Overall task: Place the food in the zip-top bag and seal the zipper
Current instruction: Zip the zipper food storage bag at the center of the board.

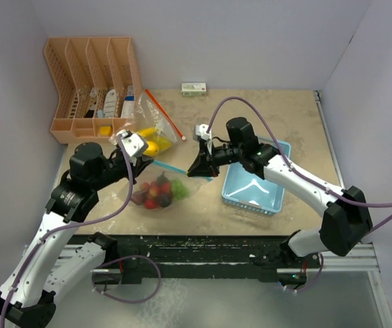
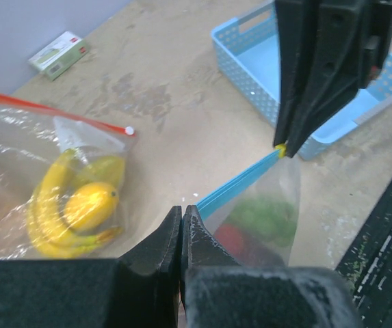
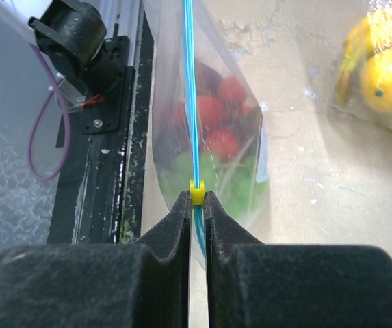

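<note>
A clear zip-top bag (image 1: 159, 192) with a blue zipper strip (image 1: 182, 169) hangs stretched between my two grippers above the table. The food (image 1: 160, 191), red, green and dark toy pieces, sits inside at its bottom. My left gripper (image 1: 148, 160) is shut on the bag's left zipper end; its jaws (image 2: 182, 212) meet where the blue strip (image 2: 240, 181) begins. My right gripper (image 1: 206, 172) is shut on the yellow zipper slider (image 3: 196, 193) partway along the strip, also visible in the left wrist view (image 2: 280, 147). The food shows below the strip (image 3: 219, 119).
A second bag with a red zipper holds bananas and a lemon (image 1: 156, 135) behind the left gripper. A light-blue basket (image 1: 256, 188) lies to the right. A peach organiser rack (image 1: 93, 89) stands at the back left, and a small green box (image 1: 193, 89) by the back wall.
</note>
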